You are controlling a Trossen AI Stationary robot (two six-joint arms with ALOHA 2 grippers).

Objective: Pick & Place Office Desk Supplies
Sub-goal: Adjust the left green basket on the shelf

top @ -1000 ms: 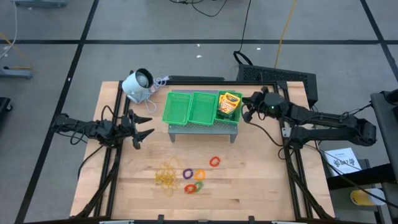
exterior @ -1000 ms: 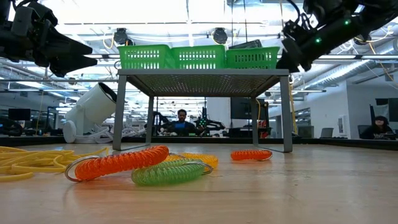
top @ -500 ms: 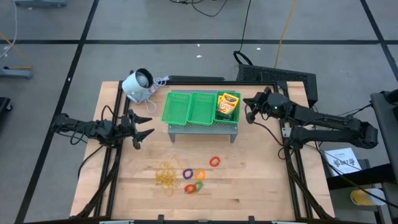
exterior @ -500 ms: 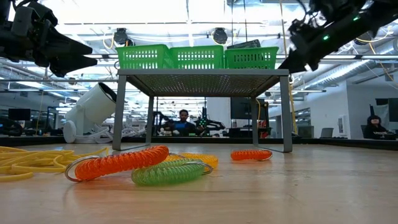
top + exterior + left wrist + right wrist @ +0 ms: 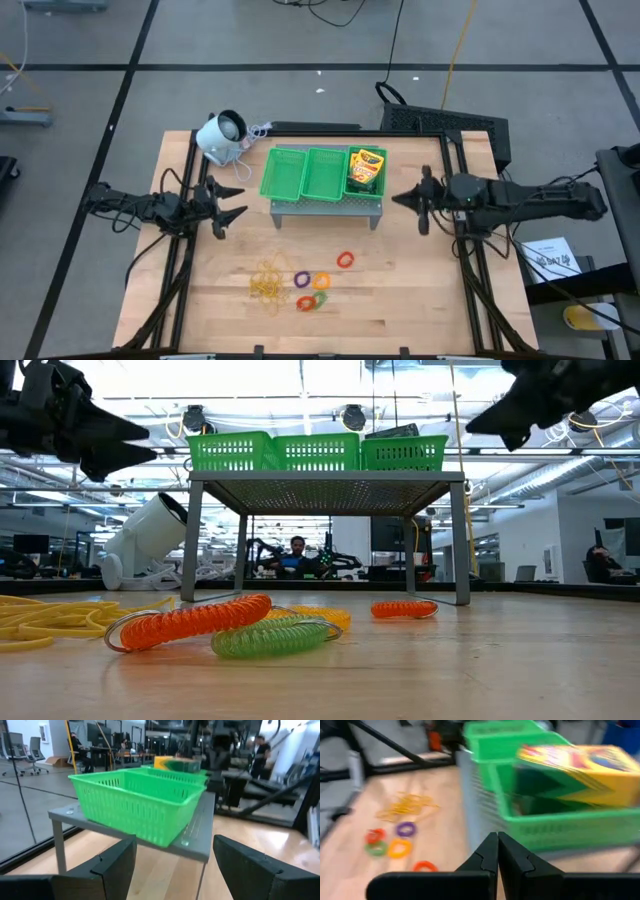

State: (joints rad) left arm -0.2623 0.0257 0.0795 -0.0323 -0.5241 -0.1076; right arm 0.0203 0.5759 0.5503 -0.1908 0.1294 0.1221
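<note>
Motion since last check: right claw (image 5: 422,201) had pulled back from beside the tray's crayon compartment toward my own side of the table, swinging to face across the boards.
Right claw state: fingers (image 5: 492,854) pressed together, pinching nothing.
Left claw (image 5: 228,200): spread wide, parked off the far end of the tray from my right claw, unchanged between checks.
Crayon boxes (image 5: 368,168): lodged in the compartment of the green tray (image 5: 303,172) nearest my right claw, just ahead of it and about level with it on the metal stand (image 5: 325,488).
Meaning for task: I judged that placement complete; the withdrawal freed the claw for another pick.
Remaining supplies: rubber bands (image 5: 267,283) and coloured rings (image 5: 318,283) lay on the table, well beyond the right claw's tips; red ring (image 5: 345,260) nearest.
Unchanged: tray, stand, white device (image 5: 222,135), loose supplies.
</note>
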